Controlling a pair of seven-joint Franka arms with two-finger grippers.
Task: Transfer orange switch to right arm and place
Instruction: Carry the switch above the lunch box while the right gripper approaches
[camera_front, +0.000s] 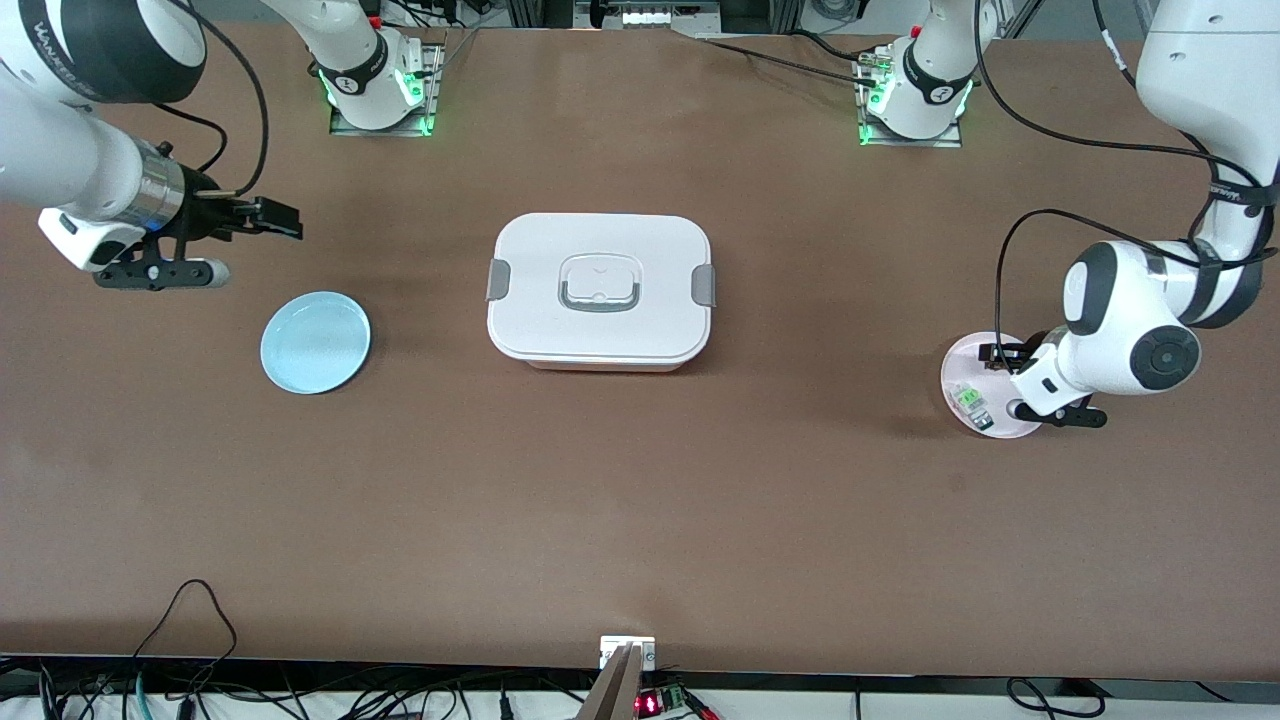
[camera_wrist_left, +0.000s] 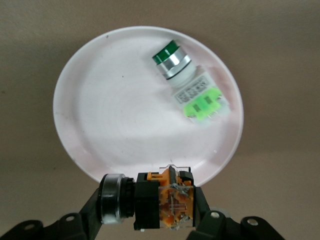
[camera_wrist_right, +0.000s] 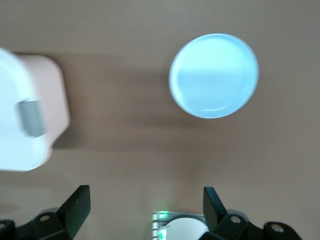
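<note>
The orange switch (camera_wrist_left: 162, 200) is clamped between the fingers of the left gripper (camera_wrist_left: 155, 212) over the pink plate (camera_front: 962, 362), well in from the table edge at the left arm's end. A green-and-clear switch (camera_wrist_left: 192, 87) lies on that plate. The right gripper (camera_wrist_right: 145, 207) is held spread and empty above the table near the blue plate (camera_front: 315, 342), where the right arm is moving.

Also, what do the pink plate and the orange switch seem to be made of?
The pink plate looks like glossy plastic or melamine: smooth, faint concentric rings. The orange switch, between the left gripper's fingers, looks like moulded plastic with a silvery, perhaps metal, collar.
</note>
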